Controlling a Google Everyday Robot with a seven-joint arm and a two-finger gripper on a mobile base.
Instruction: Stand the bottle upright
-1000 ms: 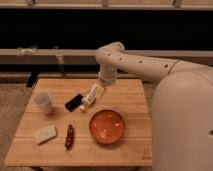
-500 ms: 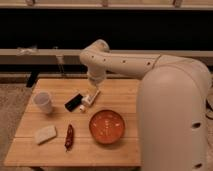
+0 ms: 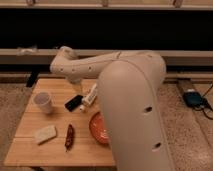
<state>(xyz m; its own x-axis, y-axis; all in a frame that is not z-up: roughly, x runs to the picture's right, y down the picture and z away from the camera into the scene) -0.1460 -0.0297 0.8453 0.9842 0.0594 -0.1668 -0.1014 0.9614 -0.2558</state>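
The bottle (image 3: 90,95) is small, whitish with a yellowish middle. It lies tilted on the wooden table (image 3: 30,152), between the flat black object (image 3: 74,103) and the orange bowl (image 3: 96,128). My gripper (image 3: 81,89) hangs at the end of the white arm (image 3: 75,67), right over the bottle's upper left side but well above it. It does not touch the bottle. The arm's large white body hides the right half of the table and part of the bowl.
A white cup (image 3: 43,101) stands at the table's left. A pale sponge-like block (image 3: 45,134) and a red chilli (image 3: 69,136) lie near the front edge. A dark rail runs behind the table. A blue-grey device (image 3: 191,97) lies on the floor at right.
The arm has swung left and nearer the camera, and now covers much more of the table and bowl. The bottle still lies in about the same place by the black object.
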